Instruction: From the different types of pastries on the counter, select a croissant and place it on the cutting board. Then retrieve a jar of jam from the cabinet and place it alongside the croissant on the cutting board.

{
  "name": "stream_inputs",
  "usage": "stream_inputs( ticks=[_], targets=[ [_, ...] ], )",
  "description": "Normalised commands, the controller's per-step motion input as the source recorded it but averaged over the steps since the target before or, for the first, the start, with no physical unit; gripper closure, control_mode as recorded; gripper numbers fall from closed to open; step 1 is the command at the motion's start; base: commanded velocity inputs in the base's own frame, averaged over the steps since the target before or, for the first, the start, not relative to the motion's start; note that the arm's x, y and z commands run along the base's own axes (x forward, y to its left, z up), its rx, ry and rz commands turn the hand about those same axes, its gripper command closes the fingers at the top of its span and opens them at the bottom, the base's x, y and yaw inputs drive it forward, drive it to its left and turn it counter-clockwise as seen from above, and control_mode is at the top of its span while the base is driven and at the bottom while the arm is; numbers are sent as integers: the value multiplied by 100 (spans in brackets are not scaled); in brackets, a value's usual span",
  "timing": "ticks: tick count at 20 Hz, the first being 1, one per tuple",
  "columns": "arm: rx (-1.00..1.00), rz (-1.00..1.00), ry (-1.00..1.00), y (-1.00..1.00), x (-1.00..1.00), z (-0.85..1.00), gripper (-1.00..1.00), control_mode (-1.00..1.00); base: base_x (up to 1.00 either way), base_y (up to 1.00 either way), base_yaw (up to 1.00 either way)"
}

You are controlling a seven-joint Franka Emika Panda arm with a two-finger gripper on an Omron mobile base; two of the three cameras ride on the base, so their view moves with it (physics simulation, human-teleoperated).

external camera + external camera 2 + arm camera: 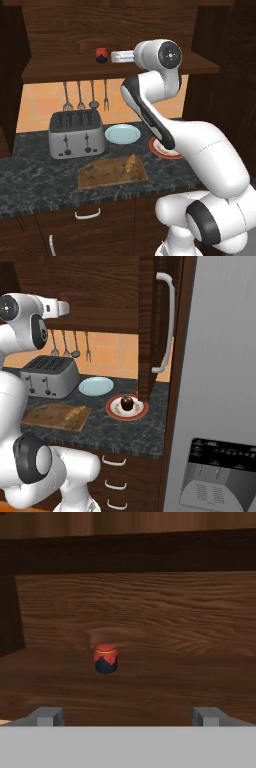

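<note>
While its two fingers stand wide apart and empty, the tool reaches level into the cabinet, pointing at the jar of jam, which stands upright on the shelf just ahead, untouched. Below, on the countertop, the croissant lies on the cutting board, beside a toaster.

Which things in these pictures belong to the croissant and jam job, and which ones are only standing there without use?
Belong to the job:
croissant, lying on the cutting board
jar of jam, on the cabinet shelf
gripper, open, facing the jar

Just lying about:
toaster
blue plate
chocolate pastry on its red-rimmed plate
hanging utensils
</note>
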Motion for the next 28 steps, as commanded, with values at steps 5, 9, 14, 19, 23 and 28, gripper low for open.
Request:
stream_inputs(
  ticks=[5, 9, 14, 19, 23, 28],
  targets=[
    [0, 0, 0, 21, 35, 2, -100, -100, 0, 0, 0],
    [0, 0, 0, 3, 4, 0, -100, -100, 0, 0, 0],
    [0, 0, -4, 25, 31, 17, -100, -100, 0, 0, 0],
    [3, 0, -3, 21, 38, 8, -100, -100, 0, 0, 0],
    [3, 0, 11, 0, 33, 0, -100, -100, 0, 0, 0],
    [1, 0, 17, 0, 28, 1, -100, -100, 0, 0, 0]
  ],
)
